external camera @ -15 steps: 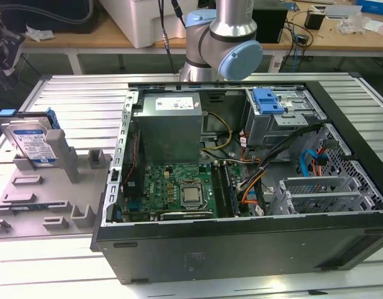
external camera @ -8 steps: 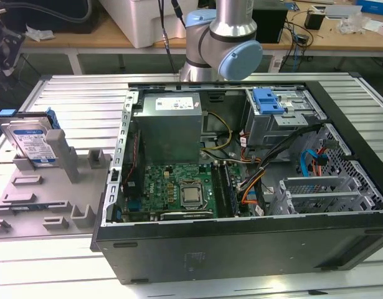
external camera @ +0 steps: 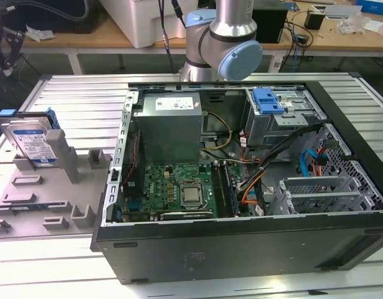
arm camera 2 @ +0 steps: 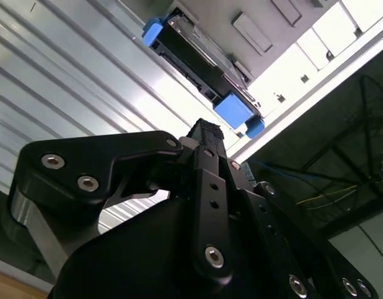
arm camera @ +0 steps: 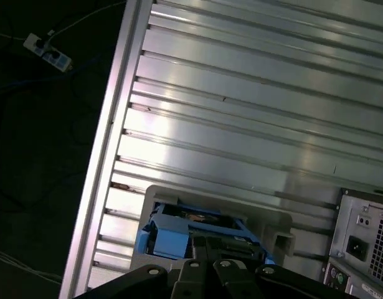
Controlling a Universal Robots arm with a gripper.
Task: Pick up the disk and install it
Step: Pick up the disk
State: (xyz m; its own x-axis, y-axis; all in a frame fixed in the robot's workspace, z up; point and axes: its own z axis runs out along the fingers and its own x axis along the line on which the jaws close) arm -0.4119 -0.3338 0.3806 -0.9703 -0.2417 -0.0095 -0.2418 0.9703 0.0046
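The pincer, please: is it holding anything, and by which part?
Nothing that shows: the hard drive stands in its gray holder, apart from the pincer.

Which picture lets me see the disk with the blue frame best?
The exterior view: the disk stands in its gray holder, label facing the camera. The second wrist view shows its dark edge and blue ends; the first wrist view, part of its blue frame.

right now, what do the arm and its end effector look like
The silver metal tubular arm has grey joint housings with round pale blue plastic caps. The matte black angular end effector is built of flat linked plates fastened by silver hex-socket screws.
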